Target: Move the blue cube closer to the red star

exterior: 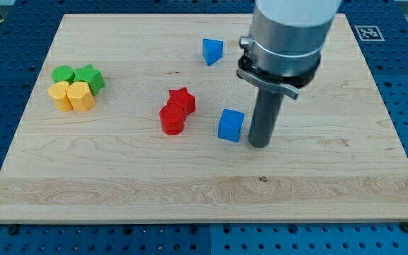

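While the blue cube (231,125) sits plain and square near the table's (119,177) middle, the red star (182,99) lies off to its left, touching a red cylinder (171,120). No jaws on this arm: my tip (258,144) stands just right of the cube, holding nothing. Contact? Cannot tell.

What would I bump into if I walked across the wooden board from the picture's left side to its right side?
Yellow blocks and green blocks in one cluster → red cylinder → red star → blue wedge-shaped block → blue cube → my tip, just right of the cube.
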You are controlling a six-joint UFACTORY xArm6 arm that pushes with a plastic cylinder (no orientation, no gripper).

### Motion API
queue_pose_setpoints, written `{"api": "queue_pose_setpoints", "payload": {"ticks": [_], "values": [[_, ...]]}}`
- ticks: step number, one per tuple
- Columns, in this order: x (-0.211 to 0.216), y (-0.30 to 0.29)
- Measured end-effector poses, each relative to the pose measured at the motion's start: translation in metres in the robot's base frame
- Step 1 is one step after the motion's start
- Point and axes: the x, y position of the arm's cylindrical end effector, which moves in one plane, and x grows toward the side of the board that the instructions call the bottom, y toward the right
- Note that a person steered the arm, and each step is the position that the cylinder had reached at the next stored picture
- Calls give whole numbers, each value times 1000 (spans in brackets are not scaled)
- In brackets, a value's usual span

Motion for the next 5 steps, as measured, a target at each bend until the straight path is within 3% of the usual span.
{"api": "queue_pose_setpoints", "payload": {"ticks": [2,3,5], "values": [[-2,-87],[-4,-87],[-45,-9]]}}
